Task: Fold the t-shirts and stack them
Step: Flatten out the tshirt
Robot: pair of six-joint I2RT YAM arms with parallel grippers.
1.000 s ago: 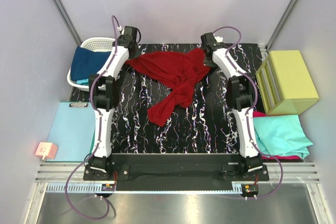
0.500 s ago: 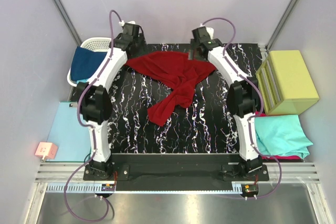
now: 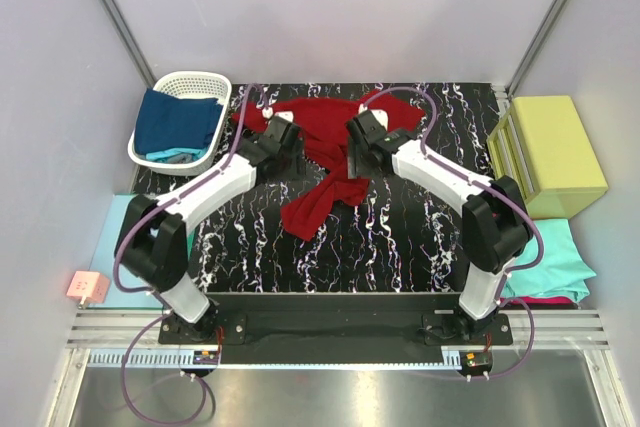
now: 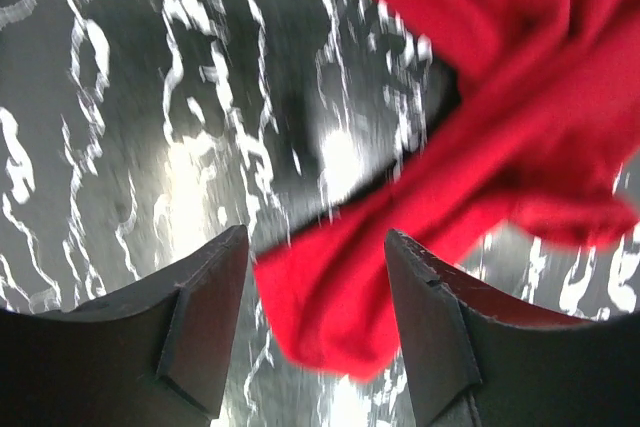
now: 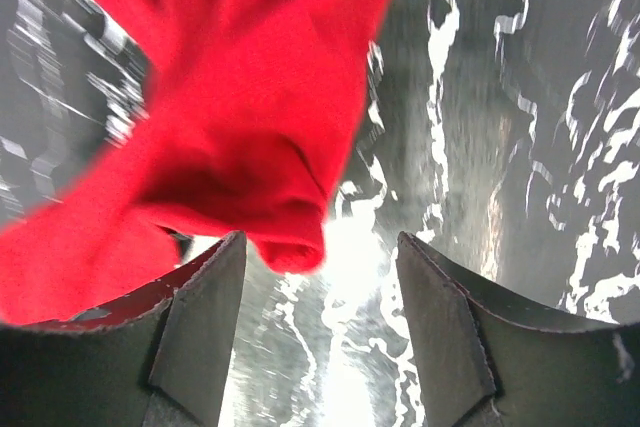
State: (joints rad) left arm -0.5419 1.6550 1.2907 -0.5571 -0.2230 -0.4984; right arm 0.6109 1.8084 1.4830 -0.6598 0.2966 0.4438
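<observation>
T-shirts to be folded and stacked: the dark red t-shirt [image 3: 322, 137] lies bunched on the black marbled table mat [image 3: 400, 237]. It reaches from the middle of the far edge, with one twisted tail running toward the mat's centre. A yellow-green box [image 3: 555, 152] stands off the right edge. A teal t-shirt [image 3: 545, 257] lies over a magenta one [image 3: 548, 299] by the near right corner. A navy t-shirt [image 3: 175, 122] sits in the white basket [image 3: 190, 80] off the far left corner.

A second ago both arms were stretched to the far edge, jaws closed at the red shirt's far corners. They are now drawn back over its middle, and the left gripper [image 3: 297, 147] and right gripper [image 3: 352, 154] have their jaws parted with nothing pinched. Judged: the cloth has been let go unflattened, so spreading is unfinished and no fold has begun.

The overhead view gives most of the shirt's outline. Only the blurred wrist views show the jaw gaps: a red fold lies below the left gripper [image 4: 315, 247], and a rolled edge lies just beyond the right gripper [image 5: 320, 242].
</observation>
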